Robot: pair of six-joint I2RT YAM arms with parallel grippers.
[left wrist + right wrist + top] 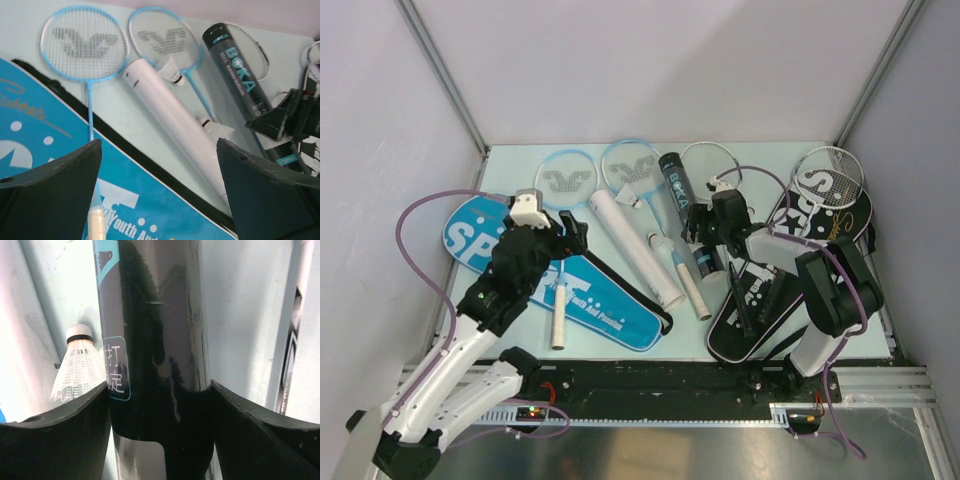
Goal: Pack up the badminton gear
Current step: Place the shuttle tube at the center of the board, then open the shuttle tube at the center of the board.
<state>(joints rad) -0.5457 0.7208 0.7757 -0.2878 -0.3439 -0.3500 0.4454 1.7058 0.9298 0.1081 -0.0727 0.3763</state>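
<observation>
The right gripper (pixel 159 385) was opening around the black tube (pixel 155 330). Its two fingers were at the tube's round sides, near the tube's near end. From above, the tube lay slanted in the middle of the table (pixel 510 165). It was between a light-blue racket (pixel 632 170) and a thin silver racket (pixel 710 165).

A small white shuttlecock (pixel 80 365) sat just beside one finger. I could not tell if it touched the tube.

The left gripper (pixel 159 142) was wide open and held nothing. It hung over the blue SPORT cover (pixel 520 280), near the handle of the other light-blue racket (pixel 563 180). A white tube (pixel 635 245) lay between the two arms. A black cover (pixel 755 310) lay close under the right arm.

I think the step in hand was letting go of the black tube, and most of the packing was not done yet. The rackets, the tubes and the shuttlecocks all lay out on the table, and nothing showed as packed inside a cover.

The tube looked smooth and round, so it could slip or roll. I think the next move was to leave the black tube and go to the white tube. It should not bump the shuttlecock or the silver racket close by. The open left gripper could help by taking a racket or holding a cover.
</observation>
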